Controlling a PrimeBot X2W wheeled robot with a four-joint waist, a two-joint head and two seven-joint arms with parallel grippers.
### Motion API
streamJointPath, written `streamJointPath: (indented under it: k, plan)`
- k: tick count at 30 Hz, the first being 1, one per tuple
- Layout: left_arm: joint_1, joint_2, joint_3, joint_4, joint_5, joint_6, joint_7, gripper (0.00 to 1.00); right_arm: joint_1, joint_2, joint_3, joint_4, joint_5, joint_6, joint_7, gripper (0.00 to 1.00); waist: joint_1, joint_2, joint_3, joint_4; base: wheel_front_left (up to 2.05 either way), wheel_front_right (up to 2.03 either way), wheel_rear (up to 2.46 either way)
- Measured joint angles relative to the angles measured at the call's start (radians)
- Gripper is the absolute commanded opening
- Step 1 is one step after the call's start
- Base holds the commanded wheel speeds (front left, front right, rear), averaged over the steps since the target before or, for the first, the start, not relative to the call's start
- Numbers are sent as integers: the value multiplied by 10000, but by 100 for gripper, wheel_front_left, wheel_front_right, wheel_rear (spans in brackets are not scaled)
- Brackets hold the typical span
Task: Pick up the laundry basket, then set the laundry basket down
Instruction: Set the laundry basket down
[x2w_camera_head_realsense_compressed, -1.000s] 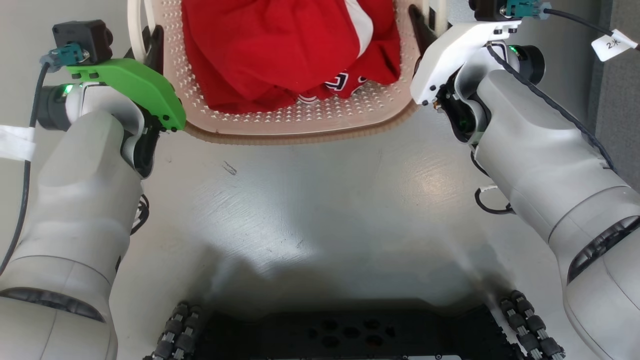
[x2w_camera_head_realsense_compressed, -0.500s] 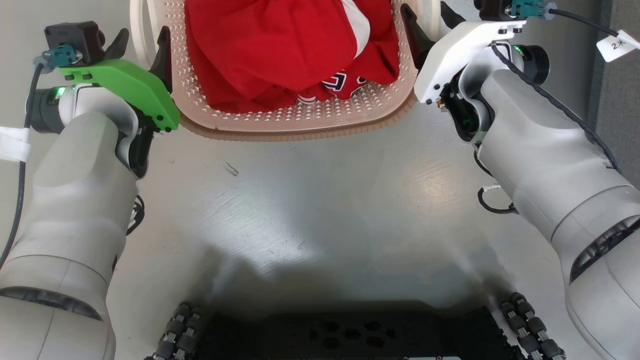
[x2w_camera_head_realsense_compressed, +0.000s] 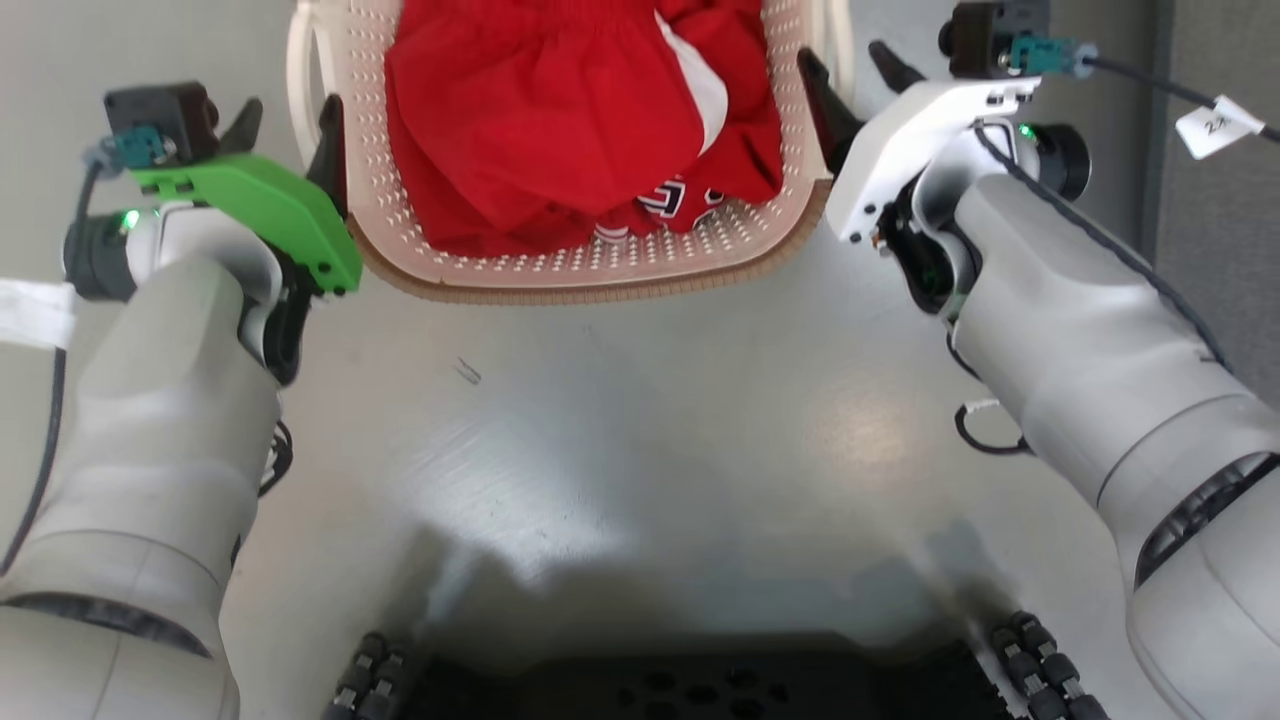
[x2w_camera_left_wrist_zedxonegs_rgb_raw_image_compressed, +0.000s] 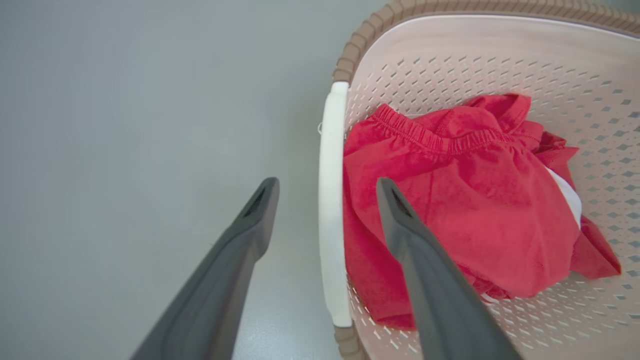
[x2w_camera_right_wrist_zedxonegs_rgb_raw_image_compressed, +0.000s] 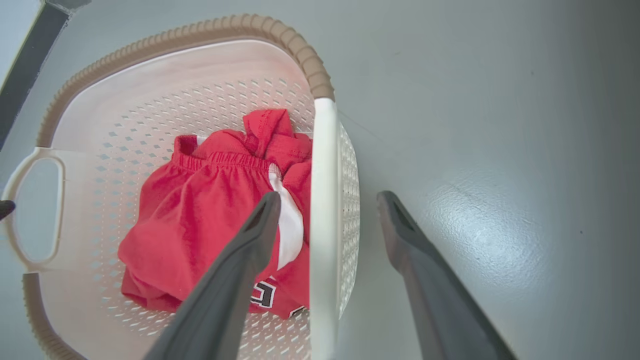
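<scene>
Plain indoor room; smooth grey floor (x2w_camera_head_realsense_compressed: 640, 420).

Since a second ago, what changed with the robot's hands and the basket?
Both grippers opened and let go of the laundry basket's white handles. The left gripper and right gripper now each straddle a handle, jaws apart. The red clothes stayed in the basket. The head view's small shift looks like camera motion, not the basket moving.
</scene>
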Motion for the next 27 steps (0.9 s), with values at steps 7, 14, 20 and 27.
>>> streamJointPath:
  k: [7, 14, 20, 27]
  plan:
    - [576, 6, 46, -196, 0, -8, -27, 100, 527, 2, 96, -61, 192, 111, -42, 100, 0, 0, -677, -70, 0, 0, 0]
    - [1128, 165, 408, -692, 0, -10, -27, 100, 968, 13, 180, -171, 343, 194, -128, 100, -1, 0, -1473, -169, 0, 0, 0]
    - [1674, 343, 740, -1220, 17, -10, -27, 100, 1300, 15, 201, -320, 341, 290, -203, 100, 0, 0, -2234, -255, 0, 0, 0]
    - [2528, 669, 1423, -2084, 178, -2, -27, 100, 1762, 29, -44, -506, 203, 290, -251, 100, -1, 0, -3326, -346, 0, 0, 0]
